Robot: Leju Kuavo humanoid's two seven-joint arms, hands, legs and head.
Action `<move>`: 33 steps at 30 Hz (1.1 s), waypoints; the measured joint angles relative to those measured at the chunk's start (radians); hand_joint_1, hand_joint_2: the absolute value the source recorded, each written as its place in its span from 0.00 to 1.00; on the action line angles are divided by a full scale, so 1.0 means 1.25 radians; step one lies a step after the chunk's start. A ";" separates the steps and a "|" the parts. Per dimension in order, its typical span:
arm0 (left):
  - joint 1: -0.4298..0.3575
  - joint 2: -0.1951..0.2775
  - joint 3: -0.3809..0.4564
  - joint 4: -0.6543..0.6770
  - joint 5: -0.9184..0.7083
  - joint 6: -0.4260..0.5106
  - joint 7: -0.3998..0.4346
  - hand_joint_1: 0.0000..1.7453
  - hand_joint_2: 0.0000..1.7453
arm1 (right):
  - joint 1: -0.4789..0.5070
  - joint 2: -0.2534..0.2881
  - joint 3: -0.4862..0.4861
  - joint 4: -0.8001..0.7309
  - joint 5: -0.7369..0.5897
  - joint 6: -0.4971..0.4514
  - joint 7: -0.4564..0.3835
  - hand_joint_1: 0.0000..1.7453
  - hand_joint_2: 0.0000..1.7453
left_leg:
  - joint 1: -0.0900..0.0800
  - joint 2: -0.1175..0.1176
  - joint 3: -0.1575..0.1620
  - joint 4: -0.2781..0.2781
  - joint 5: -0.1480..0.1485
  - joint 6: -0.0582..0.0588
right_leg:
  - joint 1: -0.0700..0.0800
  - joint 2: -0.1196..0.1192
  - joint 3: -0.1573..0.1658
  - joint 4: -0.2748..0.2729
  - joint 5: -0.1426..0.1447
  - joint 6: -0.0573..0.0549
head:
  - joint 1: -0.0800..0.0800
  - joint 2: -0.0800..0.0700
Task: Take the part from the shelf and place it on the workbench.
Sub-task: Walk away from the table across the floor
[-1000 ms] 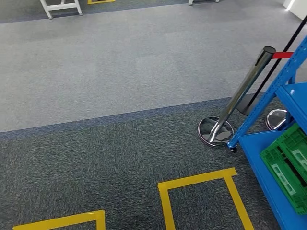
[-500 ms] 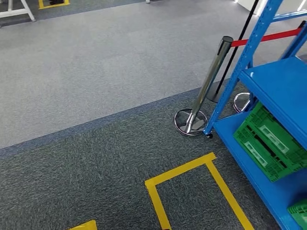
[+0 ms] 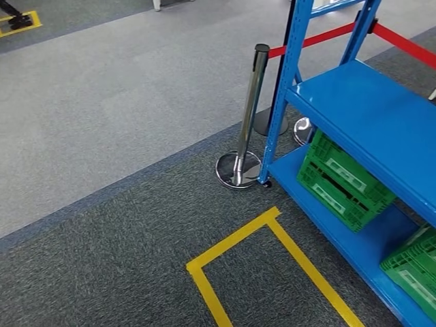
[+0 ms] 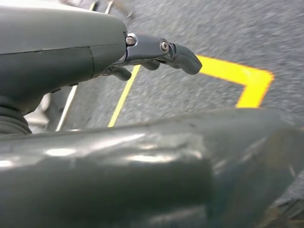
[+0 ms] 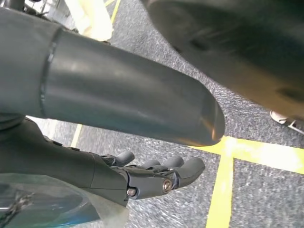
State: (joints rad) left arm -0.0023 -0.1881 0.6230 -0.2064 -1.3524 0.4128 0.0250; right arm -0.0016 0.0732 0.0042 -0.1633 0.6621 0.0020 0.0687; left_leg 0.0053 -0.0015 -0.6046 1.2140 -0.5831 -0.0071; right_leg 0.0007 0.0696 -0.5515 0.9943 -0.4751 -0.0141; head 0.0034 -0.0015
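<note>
The blue metal shelf (image 3: 360, 102) stands at the right in the head view. What I see of its middle board is bare. On its bottom board lie two stacked green slatted crates (image 3: 342, 180) and more green crates (image 3: 413, 269) at the picture's edge. My left hand (image 4: 157, 50) hangs over the carpet with its fingers stretched out and nothing in it. My right hand (image 5: 154, 173) also hangs over the carpet, fingers extended and apart, holding nothing.
A chrome stanchion (image 3: 249, 102) with a round base stands just left of the shelf's corner post, and a red belt (image 3: 329, 34) runs from it behind the shelf. A yellow tape outline (image 3: 242, 235) marks the dark carpet in front of the shelf. Lighter grey carpet stretches to the left.
The whole head picture has shifted: the camera has turned right, so the shelf, crates and stanchion now take up more of the right side. Nothing on the shelf has moved.
</note>
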 joint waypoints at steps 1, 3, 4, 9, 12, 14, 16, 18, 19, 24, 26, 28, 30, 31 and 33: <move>-0.001 0.000 0.000 0.000 0.002 0.000 -0.002 0.00 0.00 | 0.000 0.000 0.000 0.000 0.001 0.000 0.000 0.00 0.00 | -0.001 -0.018 0.021 -0.057 0.033 0.005 | 0.000 0.011 0.000 0.001 0.000 0.000 | 0.000 0.000; -0.003 0.000 0.000 0.000 0.003 0.001 -0.005 0.00 0.00 | -0.003 0.000 0.000 0.000 0.002 0.000 0.000 0.00 0.00 | -0.001 -0.059 0.056 -0.148 0.070 0.013 | 0.000 0.032 -0.004 0.003 0.001 0.005 | 0.000 0.000; -0.004 0.000 0.000 0.000 0.004 0.002 -0.005 0.00 0.00 | -0.003 0.000 0.000 0.000 0.002 0.000 0.000 0.00 0.00 | -0.002 -0.072 0.063 -0.168 0.073 0.015 | -0.002 0.041 -0.008 0.004 0.003 0.009 | 0.000 0.000; -0.008 -0.003 0.001 0.000 0.004 0.003 -0.006 0.00 0.00 | -0.001 0.000 0.000 0.000 0.002 0.000 0.000 0.00 0.00 | -0.001 -0.026 0.071 -0.197 0.083 0.027 | -0.005 0.018 -0.050 0.045 -0.021 0.031 | 0.004 0.000; -0.004 -0.004 0.001 0.000 0.005 0.002 -0.005 0.00 0.00 | -0.006 0.000 0.000 0.000 0.002 0.000 0.000 0.00 0.00 | -0.003 0.014 0.072 -0.200 0.084 0.031 | -0.007 -0.041 -0.119 0.184 -0.088 0.042 | 0.008 0.000; -0.004 -0.003 0.001 0.000 0.005 0.000 -0.002 0.00 0.00 | -0.006 0.000 0.000 0.000 0.001 0.000 0.000 0.00 0.00 | -0.003 0.040 0.072 -0.199 0.081 0.030 | -0.013 -0.051 -0.124 0.200 -0.079 0.050 | 0.008 0.000; -0.006 -0.003 0.001 0.000 0.006 -0.003 0.001 0.00 0.00 | -0.005 -0.001 0.000 0.000 0.001 0.000 0.000 0.00 0.00 | -0.001 0.060 0.073 -0.196 0.077 0.025 | -0.017 -0.072 -0.070 0.107 -0.032 0.055 | 0.008 0.000; -0.008 -0.003 0.001 0.000 0.006 -0.005 0.004 0.00 0.00 | -0.007 -0.002 0.000 0.000 0.002 0.001 0.000 0.00 0.00 | -0.003 0.074 0.073 -0.189 0.071 0.016 | -0.015 -0.098 -0.017 0.020 -0.006 0.050 | 0.007 0.000; -0.009 -0.003 0.001 0.000 0.005 -0.005 0.005 0.00 0.00 | -0.009 -0.002 0.000 0.000 0.002 0.001 0.000 0.00 0.00 | -0.004 0.081 0.074 -0.186 0.068 0.011 | -0.013 -0.104 -0.007 0.002 -0.004 0.045 | 0.007 0.000; -0.016 -0.004 0.001 0.000 0.003 -0.006 0.005 0.00 0.00 | -0.009 -0.002 0.000 0.000 0.005 0.005 0.003 0.00 0.00 | 0.002 0.058 0.069 -0.144 0.032 -0.012 | -0.014 -0.071 -0.008 0.000 0.000 0.017 | 0.005 0.000; -0.015 -0.004 0.001 0.000 0.002 -0.006 0.005 0.00 0.00 | -0.010 -0.002 0.000 0.000 0.006 0.005 0.004 0.00 0.00 | 0.004 0.017 0.023 -0.040 -0.024 -0.015 | -0.015 -0.054 -0.008 0.000 0.003 0.010 | 0.002 0.000; -0.012 -0.003 0.001 0.000 0.001 -0.006 0.005 0.00 0.00 | -0.010 -0.002 0.000 0.000 0.007 0.005 0.005 0.00 0.00 | 0.004 0.008 -0.022 0.054 -0.053 -0.015 | -0.013 -0.032 -0.010 0.001 0.005 0.008 | 0.002 0.000; -0.011 -0.003 0.001 0.000 -0.002 -0.006 0.005 0.00 0.00 | -0.009 -0.002 0.000 0.000 0.008 0.005 0.007 0.00 0.00 | 0.003 0.004 -0.020 0.035 -0.020 -0.010 | -0.012 -0.007 -0.009 0.001 0.006 0.008 | 0.002 0.000; -0.011 -0.003 0.001 0.000 -0.004 -0.006 0.005 0.00 0.00 | -0.009 -0.002 0.000 0.000 0.008 0.006 0.008 0.00 0.00 | 0.004 -0.006 0.001 -0.017 0.014 -0.006 | -0.012 0.004 -0.009 0.002 0.006 0.009 | 0.002 0.000; -0.012 -0.003 0.001 0.000 -0.008 -0.007 0.005 0.00 0.00 | -0.010 -0.002 0.000 0.000 0.010 0.006 0.011 0.00 0.00 | 0.005 -0.051 0.045 -0.127 0.061 0.001 | -0.012 0.026 -0.012 0.004 0.008 0.014 | 0.002 0.000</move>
State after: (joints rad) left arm -0.0171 -0.1920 0.6244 -0.2059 -1.3619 0.4043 0.0313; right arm -0.0145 0.0709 0.0038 -0.1633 0.6741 0.0097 0.0820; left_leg 0.0114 -0.0654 -0.5485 1.0554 -0.5067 -0.0054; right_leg -0.0138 0.1019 -0.5661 0.9991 -0.4652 0.0033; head 0.0064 -0.0014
